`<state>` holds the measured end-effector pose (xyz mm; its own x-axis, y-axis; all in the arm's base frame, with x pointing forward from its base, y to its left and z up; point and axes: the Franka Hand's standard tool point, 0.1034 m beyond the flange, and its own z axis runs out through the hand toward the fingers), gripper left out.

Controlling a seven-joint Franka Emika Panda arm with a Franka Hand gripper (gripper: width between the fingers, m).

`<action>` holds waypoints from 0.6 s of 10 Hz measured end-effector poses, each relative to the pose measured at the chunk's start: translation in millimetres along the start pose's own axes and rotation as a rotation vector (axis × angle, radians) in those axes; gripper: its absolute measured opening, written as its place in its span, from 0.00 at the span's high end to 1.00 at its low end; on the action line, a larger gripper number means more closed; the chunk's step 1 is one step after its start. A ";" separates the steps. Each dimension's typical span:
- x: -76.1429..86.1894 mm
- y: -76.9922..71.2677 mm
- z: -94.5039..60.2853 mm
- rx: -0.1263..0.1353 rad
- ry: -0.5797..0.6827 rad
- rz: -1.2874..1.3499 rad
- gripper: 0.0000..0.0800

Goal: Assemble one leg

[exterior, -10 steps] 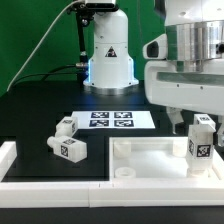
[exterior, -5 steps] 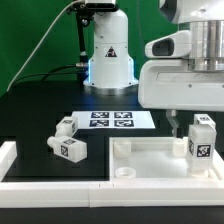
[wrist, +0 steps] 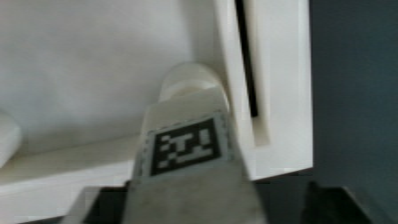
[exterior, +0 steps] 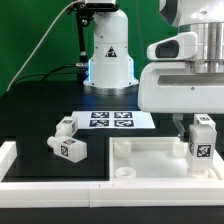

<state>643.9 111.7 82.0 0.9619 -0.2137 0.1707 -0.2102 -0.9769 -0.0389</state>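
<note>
The leg (exterior: 202, 137) stands upright on the panel's (exterior: 140, 149) corner, at the exterior view's right; the panel lies on the worktop (exterior: 40, 110). Hard white plastic: probably light, stiff, a bit slick. Best pinched across its flat tagged sides, mid-height. Jaws wide, straddling it; the dark finger (exterior: 176, 124) is right up against the leg's side, but nothing looks gripped.

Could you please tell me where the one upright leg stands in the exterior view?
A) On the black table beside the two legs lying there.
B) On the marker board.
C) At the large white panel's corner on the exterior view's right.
C: the leg stands upright, its tag facing the camera, at the corner of the white panel on the exterior view's right, away from the marker board and the black table.
</note>
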 end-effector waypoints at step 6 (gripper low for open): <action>-3.7 3.7 1.7 -0.014 -0.020 0.709 0.64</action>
<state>639.8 109.0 79.6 0.5958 -0.7980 0.0906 -0.7887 -0.6027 -0.1215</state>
